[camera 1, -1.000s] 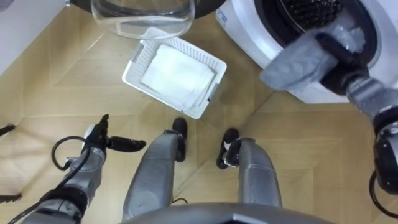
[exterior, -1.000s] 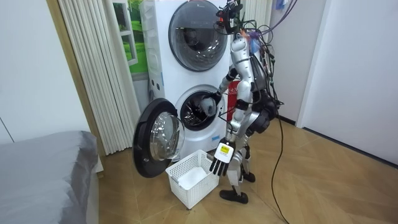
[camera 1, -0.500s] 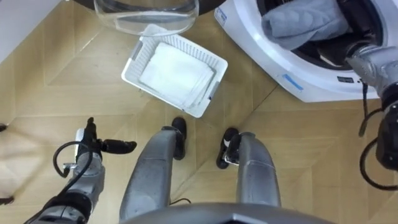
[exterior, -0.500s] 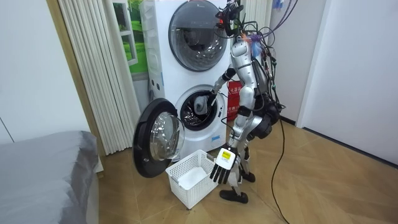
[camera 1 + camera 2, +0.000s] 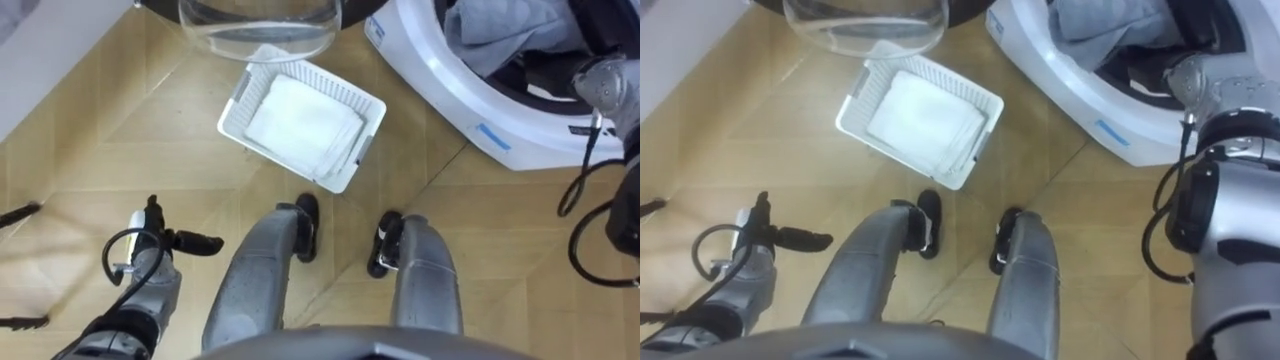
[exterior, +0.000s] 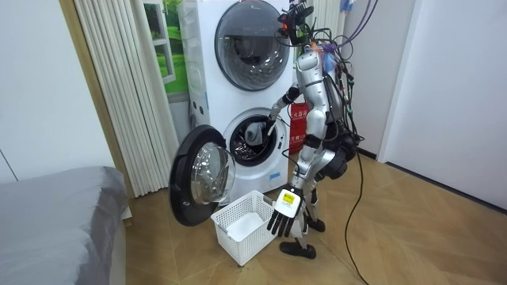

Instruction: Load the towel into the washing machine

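In washer mouth (image 5: 445, 75): towel (image 5: 505, 28) bunched, long axis crosswise; right hand buried, grip unreadable; left hand (image 5: 185, 241) fingers straight.

floor (image 5: 100, 120): wood parquet | on it: white basket (image 5: 278, 161); washing machine (image 5: 450, 95) at far edge

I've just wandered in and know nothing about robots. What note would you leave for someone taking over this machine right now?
Left hand: open, idle, low at its side.
Right hand: reached into the washing machine drum; grip hidden.
Grey towel: bunched in the drum mouth.
Done: towel is inside.
Left: pull the arm out, perhaps nudge the towel deeper, shut the door.
A white cloth lies in the laundry basket.
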You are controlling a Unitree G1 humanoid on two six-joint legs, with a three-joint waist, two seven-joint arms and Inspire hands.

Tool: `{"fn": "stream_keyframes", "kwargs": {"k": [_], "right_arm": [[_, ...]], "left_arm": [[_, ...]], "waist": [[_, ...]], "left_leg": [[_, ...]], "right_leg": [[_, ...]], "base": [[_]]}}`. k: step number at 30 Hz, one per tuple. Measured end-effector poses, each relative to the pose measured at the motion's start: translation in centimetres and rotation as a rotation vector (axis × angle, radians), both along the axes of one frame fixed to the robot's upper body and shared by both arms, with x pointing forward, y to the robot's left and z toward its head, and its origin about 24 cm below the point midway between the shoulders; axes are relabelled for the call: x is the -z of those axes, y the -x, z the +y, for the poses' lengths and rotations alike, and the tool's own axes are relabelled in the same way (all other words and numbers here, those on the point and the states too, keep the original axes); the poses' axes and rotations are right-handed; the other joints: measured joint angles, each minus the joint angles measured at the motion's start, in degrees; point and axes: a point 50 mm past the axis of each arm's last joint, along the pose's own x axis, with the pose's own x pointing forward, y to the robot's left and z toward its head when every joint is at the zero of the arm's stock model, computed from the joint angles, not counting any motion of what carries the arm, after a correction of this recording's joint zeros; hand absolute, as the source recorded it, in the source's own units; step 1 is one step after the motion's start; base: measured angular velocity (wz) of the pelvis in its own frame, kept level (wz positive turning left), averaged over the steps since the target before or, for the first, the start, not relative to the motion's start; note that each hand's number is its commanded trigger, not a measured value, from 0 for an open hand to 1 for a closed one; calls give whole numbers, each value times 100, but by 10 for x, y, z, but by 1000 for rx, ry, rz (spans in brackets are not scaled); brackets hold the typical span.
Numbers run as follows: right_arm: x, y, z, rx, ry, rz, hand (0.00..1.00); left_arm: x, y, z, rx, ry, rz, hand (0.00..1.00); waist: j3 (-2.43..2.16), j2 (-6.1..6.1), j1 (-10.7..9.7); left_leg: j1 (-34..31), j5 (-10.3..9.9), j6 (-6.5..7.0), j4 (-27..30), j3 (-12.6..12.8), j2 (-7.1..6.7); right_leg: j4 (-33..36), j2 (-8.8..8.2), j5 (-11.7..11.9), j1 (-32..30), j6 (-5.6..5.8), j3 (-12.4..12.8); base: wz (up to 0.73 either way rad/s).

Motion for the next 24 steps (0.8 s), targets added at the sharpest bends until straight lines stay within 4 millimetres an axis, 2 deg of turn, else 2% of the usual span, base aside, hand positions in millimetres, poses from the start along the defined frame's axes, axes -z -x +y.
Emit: {"fn": "stream_keyframes", "kwargs": {"k": [12,21,24], "right_arm": [[1,4,-7,99,-33,13,0],[21,22,-18,182,-32,56,0],[27,28,-22,215,-29,71,0]], "left_arm": [[-4,-9,-2,32,-26,-40,0],[0,-10,-4,63,23,12,0],[1,-9,-2,59,23,26,0]], "waist": [[1,0,4],[8,66,149],[6,90,220]], "left_leg": [[71,-1,19,-67,79,4],[400,-2,54,-293,61,42],[543,6,67,-423,96,40]], "right_leg": [[-37,-32,-6,57,25,3],[-428,66,88,455,74,-47],[-547,122,115,571,93,45]], "base": [[0],[1],[-4]]}}
